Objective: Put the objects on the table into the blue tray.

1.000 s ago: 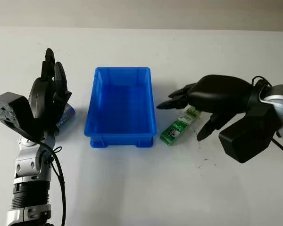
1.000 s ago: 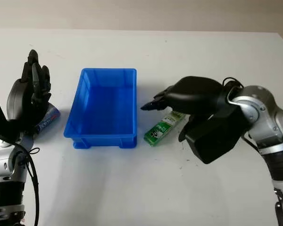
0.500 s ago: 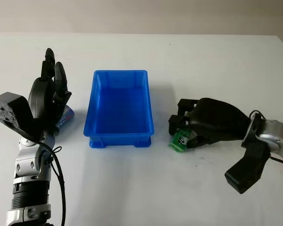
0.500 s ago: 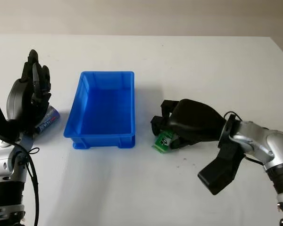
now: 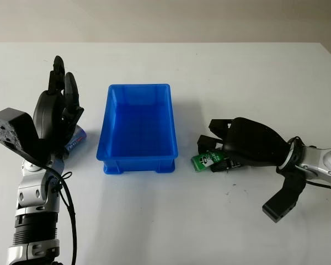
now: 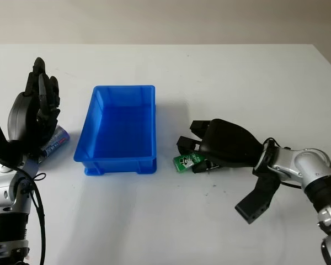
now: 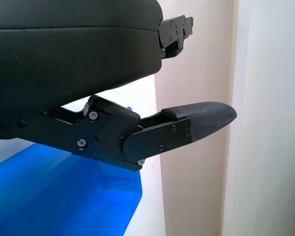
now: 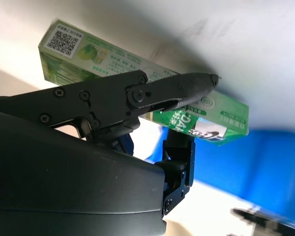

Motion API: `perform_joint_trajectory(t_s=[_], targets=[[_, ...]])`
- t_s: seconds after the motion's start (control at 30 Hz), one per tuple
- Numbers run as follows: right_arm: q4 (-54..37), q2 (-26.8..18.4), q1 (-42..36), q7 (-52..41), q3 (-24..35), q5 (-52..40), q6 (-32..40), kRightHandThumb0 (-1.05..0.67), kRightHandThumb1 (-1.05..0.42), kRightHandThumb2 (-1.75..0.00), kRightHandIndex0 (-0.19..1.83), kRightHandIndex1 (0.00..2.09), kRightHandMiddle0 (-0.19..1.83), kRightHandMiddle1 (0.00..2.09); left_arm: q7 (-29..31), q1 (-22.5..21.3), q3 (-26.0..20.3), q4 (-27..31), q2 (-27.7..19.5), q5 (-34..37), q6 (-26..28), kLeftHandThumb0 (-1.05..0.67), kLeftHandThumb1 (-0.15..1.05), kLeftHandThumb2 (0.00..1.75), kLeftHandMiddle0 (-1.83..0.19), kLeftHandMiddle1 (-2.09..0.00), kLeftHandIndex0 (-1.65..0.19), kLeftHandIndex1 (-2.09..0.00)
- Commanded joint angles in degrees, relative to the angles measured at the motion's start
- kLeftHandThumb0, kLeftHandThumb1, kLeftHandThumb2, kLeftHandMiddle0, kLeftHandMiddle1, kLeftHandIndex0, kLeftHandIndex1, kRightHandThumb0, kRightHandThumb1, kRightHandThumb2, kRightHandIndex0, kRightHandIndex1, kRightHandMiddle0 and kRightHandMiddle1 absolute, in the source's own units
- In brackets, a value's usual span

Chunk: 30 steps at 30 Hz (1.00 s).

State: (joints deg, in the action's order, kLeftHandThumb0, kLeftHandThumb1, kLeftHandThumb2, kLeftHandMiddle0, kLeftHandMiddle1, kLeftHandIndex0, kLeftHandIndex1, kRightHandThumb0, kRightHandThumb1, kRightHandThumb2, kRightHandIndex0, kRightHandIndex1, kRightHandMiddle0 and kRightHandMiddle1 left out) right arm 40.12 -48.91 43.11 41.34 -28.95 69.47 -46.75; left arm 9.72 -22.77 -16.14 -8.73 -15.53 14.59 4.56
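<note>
Green box at the blue tray's three o'clock, gripped by right hand; lift clear of the rim first. Left hand open.

My 2 head views look forward and down at the table from slightly offset spots, sharing the blue tray. Each wrist view sits very close against its own robot hand, both catching the tray's blue.
</note>
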Motion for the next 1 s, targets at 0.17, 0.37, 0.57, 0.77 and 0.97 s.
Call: perform_joint_trajectory(t_s=[0.17,0.37,0.57,0.77,0.97], targets=[[2.45,2.78,13.79,7.19,3.40,-4.11,4.57,-0.45,-1.03,-0.07,0.95,2.09,0.70,2.09,0.19,-0.86,-0.13,-0.30,-0.51,-0.02,-0.43,-0.72,1.05,0.69,0.19,0.00,0.19,0.00],[1.29,8.19,17.94,7.03,4.44,-9.39,4.86,-0.45,-1.02,-0.06,1.13,2.09,0.93,2.09,-0.48,-0.51,0.18,0.24,-0.04,-0.25,-0.21,-0.74,1.05,0.68,0.19,0.00,0.19,0.00],[1.70,14.14,18.97,2.30,2.95,-13.23,1.92,-0.46,-1.05,-0.13,1.18,2.09,0.95,2.09,-1.45,0.04,0.57,1.52,0.30,-0.41,0.73,-0.75,1.05,0.67,0.19,0.00,0.19,0.00],[5.12,19.10,19.72,-6.48,0.50,-17.11,-5.65,-0.45,-1.05,-0.12,1.03,2.09,0.73,2.09,-1.73,0.76,0.77,2.41,0.64,-0.35,0.82,-0.74,1.05,0.68,0.19,0.00,0.19,0.00],[6.01,19.47,19.66,-33.83,-0.95,-25.55,-5.94,-0.68,-1.05,-0.16,0.10,1.76,0.00,1.81,-2.33,1.42,0.43,3.66,1.12,0.10,1.29,-0.73,1.05,0.67,0.19,0.00,0.19,0.00]])
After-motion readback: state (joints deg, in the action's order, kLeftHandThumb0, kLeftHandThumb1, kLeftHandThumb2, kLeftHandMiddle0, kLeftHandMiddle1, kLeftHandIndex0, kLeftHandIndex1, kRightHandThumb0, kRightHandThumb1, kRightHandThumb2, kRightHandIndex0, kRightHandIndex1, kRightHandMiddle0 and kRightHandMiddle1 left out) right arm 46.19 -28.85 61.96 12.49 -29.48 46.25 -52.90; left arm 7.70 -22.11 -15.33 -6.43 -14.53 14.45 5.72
